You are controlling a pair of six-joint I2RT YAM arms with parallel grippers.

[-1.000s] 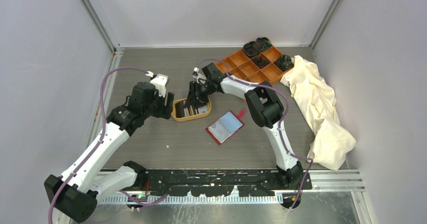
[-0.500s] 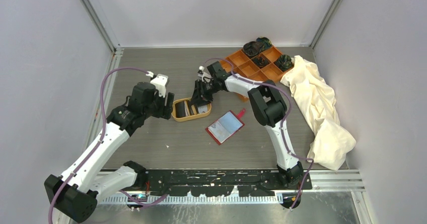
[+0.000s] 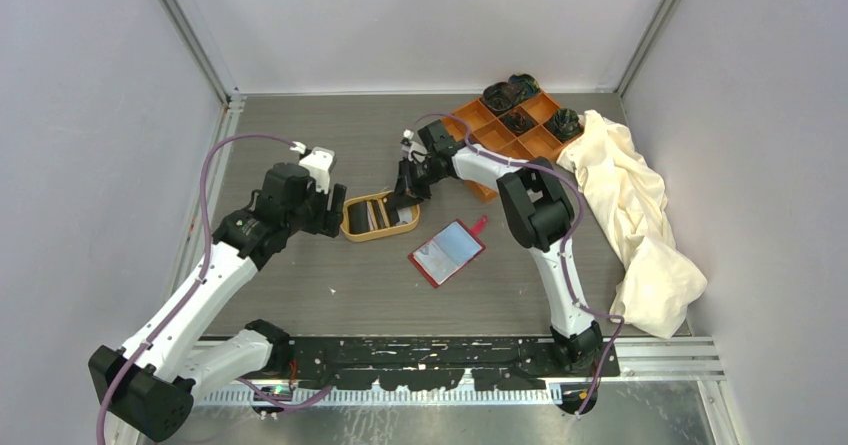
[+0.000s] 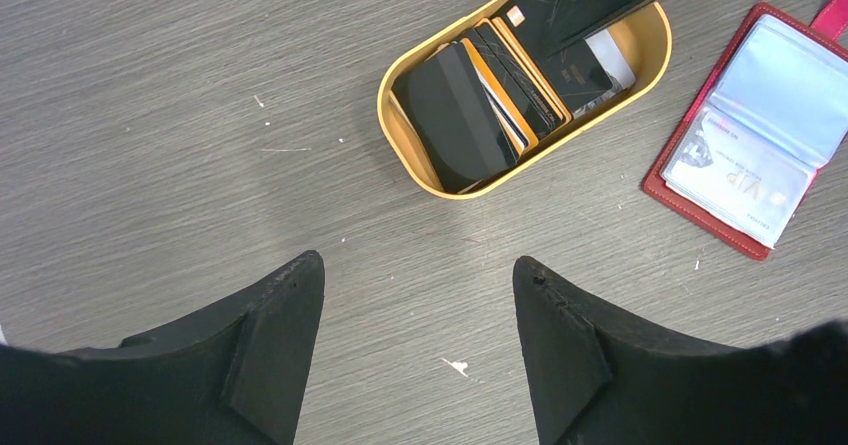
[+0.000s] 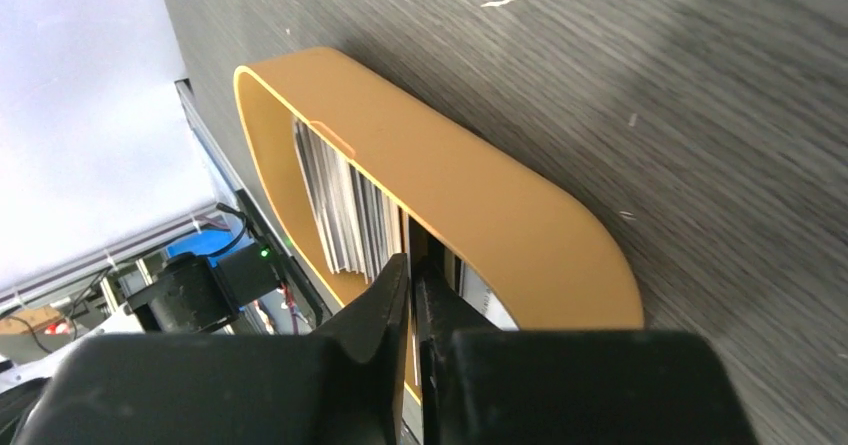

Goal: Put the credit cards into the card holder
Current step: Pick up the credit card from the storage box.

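Note:
An oval tan dish [image 3: 352, 227] near the table's middle holds several credit cards [image 4: 470, 115] on edge, black, white and orange-trimmed. My right gripper [image 3: 405, 197] reaches into the dish's right end; its jaws [image 5: 410, 265] are pinched on a thin black credit card [image 4: 578, 70]. The stack of credit cards [image 5: 345, 205] stands just beyond the fingers, inside the dish wall [image 5: 480, 195]. The red card holder [image 3: 447, 252] lies open and flat to the dish's right, its blue lining and clear slots [image 4: 745, 155] up. My left gripper [image 4: 418, 260] hovers open over bare table beside the dish's left end.
An orange compartment tray [image 3: 505, 130] with dark items sits at the back right. A crumpled cream cloth [image 3: 630, 215] runs along the right side. Grey walls enclose the table on three sides.
My right gripper slid rightwards along the dish to its right end and its jaws closed. The left arm, dish and card holder stayed put.

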